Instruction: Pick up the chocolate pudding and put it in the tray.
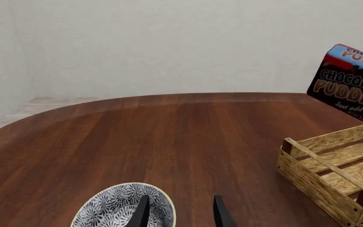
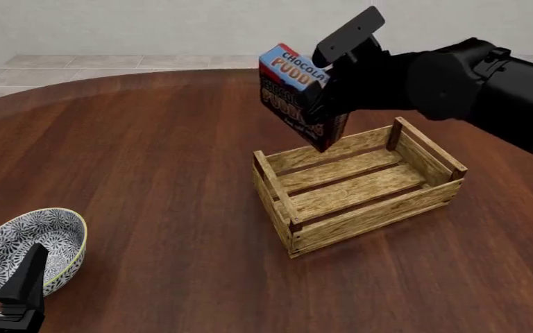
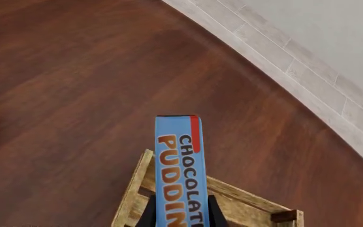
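The chocolate pudding (image 2: 288, 87) is a small carton with a blue top and a dark brown front. My right gripper (image 2: 325, 100) is shut on it and holds it tilted in the air, above the far left part of the tray (image 2: 370, 216). The tray is a light-wood slatted crate with nothing in it. In the right wrist view the carton (image 3: 180, 170) sits between the fingers, with the tray's corner (image 3: 135, 194) below it. In the left wrist view the carton (image 1: 351, 82) hangs above the tray (image 1: 320, 177). My left gripper (image 2: 3, 270) is open and empty, low at the near left.
A round blue-white patterned bowl (image 2: 63, 229) sits on the dark wooden table right by my left gripper; it also shows in the left wrist view (image 1: 109, 205), just ahead of the left fingers (image 1: 142, 213). A pale wall and floor lie beyond the table's far edge.
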Action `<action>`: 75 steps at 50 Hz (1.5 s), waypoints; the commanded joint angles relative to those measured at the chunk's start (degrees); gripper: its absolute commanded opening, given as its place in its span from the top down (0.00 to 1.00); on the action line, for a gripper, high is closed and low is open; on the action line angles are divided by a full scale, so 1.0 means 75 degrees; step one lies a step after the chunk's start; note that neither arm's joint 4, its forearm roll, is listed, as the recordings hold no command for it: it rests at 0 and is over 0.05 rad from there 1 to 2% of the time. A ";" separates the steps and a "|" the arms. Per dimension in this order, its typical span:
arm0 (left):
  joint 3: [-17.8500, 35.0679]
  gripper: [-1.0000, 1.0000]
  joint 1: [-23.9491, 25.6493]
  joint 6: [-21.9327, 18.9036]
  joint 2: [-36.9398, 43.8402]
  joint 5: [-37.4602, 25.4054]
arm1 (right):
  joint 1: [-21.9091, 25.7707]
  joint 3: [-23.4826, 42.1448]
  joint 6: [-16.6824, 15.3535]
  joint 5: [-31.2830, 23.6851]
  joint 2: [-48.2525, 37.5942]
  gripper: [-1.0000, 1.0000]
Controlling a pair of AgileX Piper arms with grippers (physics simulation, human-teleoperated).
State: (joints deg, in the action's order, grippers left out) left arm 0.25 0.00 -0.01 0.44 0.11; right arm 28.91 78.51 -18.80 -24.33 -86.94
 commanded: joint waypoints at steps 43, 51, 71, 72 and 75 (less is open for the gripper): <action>0.0000 0.00 0.0000 0.0000 0.0000 0.0000 | -0.0675 -0.1638 0.0593 0.1010 0.0361 1.00; 0.0000 0.00 0.0000 0.0000 0.0000 0.0000 | -0.0664 -0.1823 0.0647 0.1154 0.0358 1.00; 0.0000 0.00 0.0000 0.0000 0.0000 0.0000 | -0.0658 -0.2184 0.0878 0.1610 0.0153 1.00; 0.0000 0.00 0.0000 0.0000 0.0000 0.0000 | -0.0639 -0.2215 0.0878 0.1632 0.0161 1.00; 0.0000 0.00 0.0000 0.0000 0.0000 0.0000 | -0.0642 -0.2277 0.0901 0.1696 0.0146 1.00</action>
State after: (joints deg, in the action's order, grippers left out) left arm 0.25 0.00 -0.01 0.44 0.11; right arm 24.05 62.68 -13.82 -13.16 -85.43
